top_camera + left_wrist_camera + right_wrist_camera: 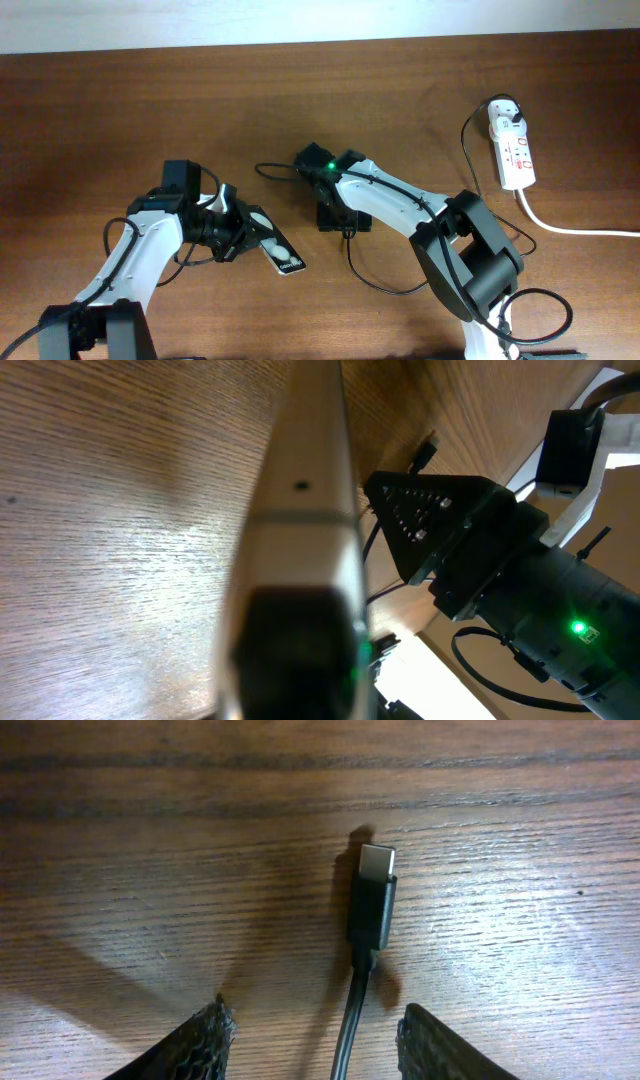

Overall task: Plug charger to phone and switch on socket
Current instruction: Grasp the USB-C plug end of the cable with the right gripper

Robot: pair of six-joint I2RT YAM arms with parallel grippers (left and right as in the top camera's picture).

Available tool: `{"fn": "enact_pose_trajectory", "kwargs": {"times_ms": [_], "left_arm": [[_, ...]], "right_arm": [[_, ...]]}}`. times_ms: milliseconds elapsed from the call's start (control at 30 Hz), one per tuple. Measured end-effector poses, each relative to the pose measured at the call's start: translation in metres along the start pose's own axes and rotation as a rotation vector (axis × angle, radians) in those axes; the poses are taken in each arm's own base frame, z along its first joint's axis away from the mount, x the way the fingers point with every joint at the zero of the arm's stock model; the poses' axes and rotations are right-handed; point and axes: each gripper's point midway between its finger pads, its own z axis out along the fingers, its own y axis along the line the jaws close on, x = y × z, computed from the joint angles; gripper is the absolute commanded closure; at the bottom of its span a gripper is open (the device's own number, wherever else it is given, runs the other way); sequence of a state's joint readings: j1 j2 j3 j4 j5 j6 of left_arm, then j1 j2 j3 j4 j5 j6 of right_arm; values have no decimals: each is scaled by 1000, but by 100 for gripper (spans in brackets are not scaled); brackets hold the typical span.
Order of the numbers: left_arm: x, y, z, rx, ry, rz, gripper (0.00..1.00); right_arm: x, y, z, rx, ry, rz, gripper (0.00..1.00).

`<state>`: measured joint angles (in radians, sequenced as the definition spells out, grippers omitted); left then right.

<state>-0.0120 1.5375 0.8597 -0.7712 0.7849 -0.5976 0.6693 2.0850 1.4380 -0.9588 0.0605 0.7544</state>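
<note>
My left gripper is shut on one end of the phone, a flat black slab with two white glare spots. In the left wrist view the phone's silver edge fills the middle, held close to the lens. My right gripper is open over the table just right of the phone. In the right wrist view its fingers straddle the charger's thin black cable, and the connector tip lies flat on the wood ahead of them. The tip also shows in the left wrist view. The socket lies at the far right.
The black charger cable loops across the wood below the right arm and runs up to a plug in the strip's far end. The strip's thick white cord trails off to the right edge.
</note>
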Motion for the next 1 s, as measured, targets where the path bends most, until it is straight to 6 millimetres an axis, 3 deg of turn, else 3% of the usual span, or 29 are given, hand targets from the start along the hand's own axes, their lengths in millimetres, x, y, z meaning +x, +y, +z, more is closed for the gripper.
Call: {"fn": "enact_pose_trajectory", "kwargs": {"times_ms": [33,100,167,333,567,833,967,1000], "left_arm": [[0,0,0,-2,-2,1,100],[-1,1,0,-6,-4,4,100],[-1,1,0,-6,-5,4,100],[1,2,0,-11,2,-3,100],[4,4,0,-18,13,-16,100],[8,7,0,-29,28,-34,100],[8,7,0,-30,28,-34,100],[8,8,0,-31,27,-32,100]], "right_arm": [[0,0,0,1,-2,0,43],[-1,-1,0,8,-8,0,59],[-2,-2,0,13,-13,0,66],[-6,-10,0,58,-42,-1,66],[-8,-15,1,83,-54,-5,96],[-1,-14,2,68,-23,0,96],[24,-7,-4,-18,80,-12,96],[27,-4,-15,-58,80,-24,96]]}}
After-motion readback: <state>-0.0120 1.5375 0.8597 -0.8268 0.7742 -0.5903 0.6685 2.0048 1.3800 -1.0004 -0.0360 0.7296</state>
